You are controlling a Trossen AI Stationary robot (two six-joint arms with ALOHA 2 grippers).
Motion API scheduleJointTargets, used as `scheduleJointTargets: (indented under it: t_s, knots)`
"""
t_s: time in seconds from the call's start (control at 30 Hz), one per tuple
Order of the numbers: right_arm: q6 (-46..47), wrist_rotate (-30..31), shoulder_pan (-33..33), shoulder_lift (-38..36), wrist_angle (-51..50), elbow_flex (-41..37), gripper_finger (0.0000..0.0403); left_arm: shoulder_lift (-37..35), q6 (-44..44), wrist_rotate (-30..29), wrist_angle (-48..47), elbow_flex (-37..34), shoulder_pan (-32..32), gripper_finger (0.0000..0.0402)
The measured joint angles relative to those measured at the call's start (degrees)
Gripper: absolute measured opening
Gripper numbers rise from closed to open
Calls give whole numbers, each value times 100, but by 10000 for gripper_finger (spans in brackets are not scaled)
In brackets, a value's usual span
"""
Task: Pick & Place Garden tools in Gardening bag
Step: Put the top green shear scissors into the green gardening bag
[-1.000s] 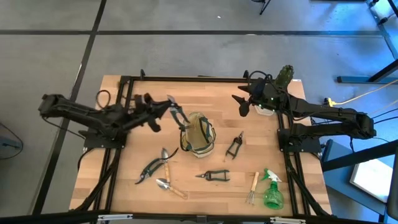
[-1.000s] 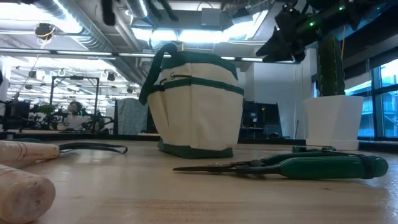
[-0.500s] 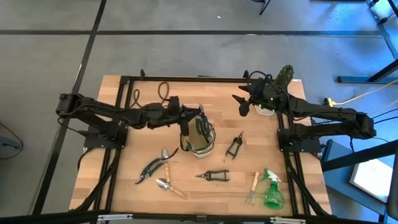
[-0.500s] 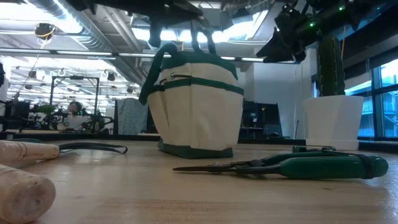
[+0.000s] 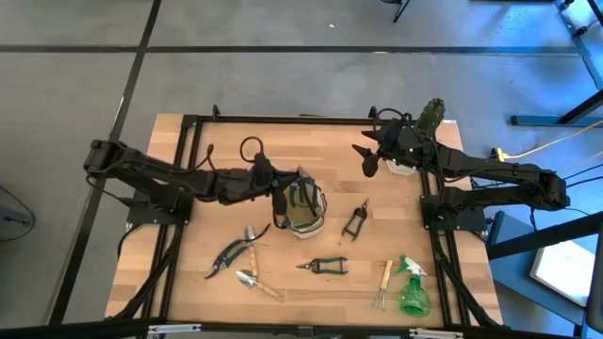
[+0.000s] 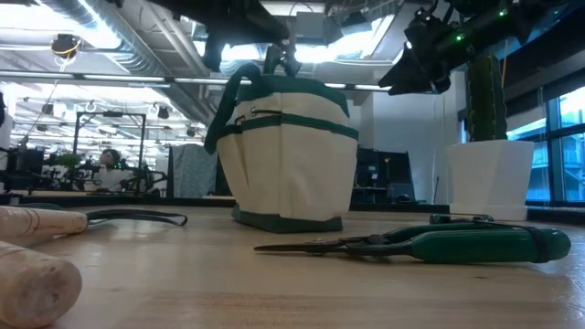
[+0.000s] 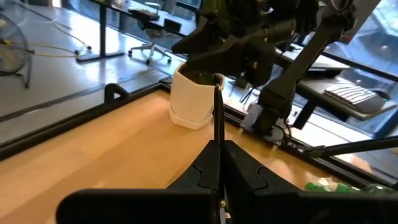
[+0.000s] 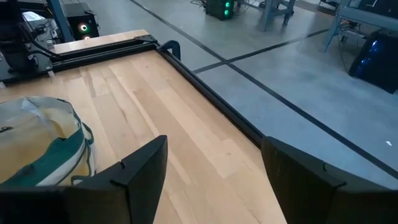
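Left gripper [image 5: 283,182] sat at centre frame in the high view, over the left rim of the gardening bag [image 5: 303,207]. Its fingers [image 7: 205,171] were pressed together, clamped on a thin dark tool shaft [image 7: 218,115] standing up between them; the tool's other end hung in the bag mouth.

Right gripper [image 5: 363,155] hovered in the upper right of the high view, beside the white pot [image 5: 403,168]. Fingers [image 8: 140,168] were spread wide, nothing between them.

On the table [image 5: 188,273]: pruners [image 5: 234,250] and trowel [image 5: 258,283] lower left; shears [image 5: 354,221] right of the bag; second shears [image 5: 323,266] below the bag; hand fork [image 5: 382,283] and spray bottle [image 5: 413,287] lower right.
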Motion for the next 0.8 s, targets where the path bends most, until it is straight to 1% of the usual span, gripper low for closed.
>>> scheduleJointTargets:
  t_s: [0.1, 0.17, 0.3, 0.53, 0.63, 0.8]
  knots:
    - [10, 1, -3, 0, 0, 0, 263, 7, 47, -482, -131, 0, -273, 1]
    - [26, 0, -2, 0, 2, 0, 263, 7, 13, -703, -192, 0, -415, 1]
    - [31, 0, -2, 0, 2, 0, 263, 22, -206, -740, -188, 0, -537, 2]
    - [44, -2, 0, 0, 11, 1, 263, 181, -758, -737, -189, 8, -444, 2]
    - [44, -4, -2, 0, 11, 2, 263, 382, -1039, -838, -133, 4, -441, 2]
    - [44, -15, -1, 0, 22, 2, 263, 849, -1267, -1080, -112, 4, -439, 2]
